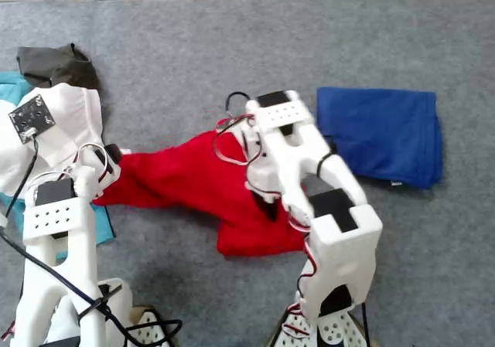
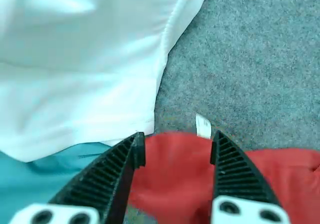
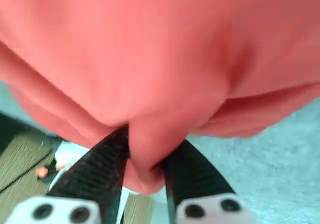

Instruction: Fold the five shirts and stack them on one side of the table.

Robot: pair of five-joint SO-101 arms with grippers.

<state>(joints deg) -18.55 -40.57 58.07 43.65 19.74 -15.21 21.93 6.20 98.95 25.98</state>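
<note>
A red shirt (image 1: 186, 181) lies crumpled across the middle of the grey table (image 1: 193, 45). My left gripper (image 1: 108, 165) is at its left end. In the left wrist view it (image 2: 176, 146) is open, with the red shirt's (image 2: 175, 179) labelled edge between the fingers. My right gripper (image 1: 267, 200) is over the shirt's right part, and in the right wrist view it (image 3: 147, 154) is shut on a pinched fold of red cloth (image 3: 150, 44). A folded blue shirt (image 1: 379, 130) lies at the right.
At the left edge a white shirt (image 1: 69, 119) (image 2: 75, 59) lies on a teal shirt (image 1: 100, 227) (image 2: 50, 184), with a dark shirt (image 1: 58, 65) behind them. Bare grey table stretches along the back and the front right.
</note>
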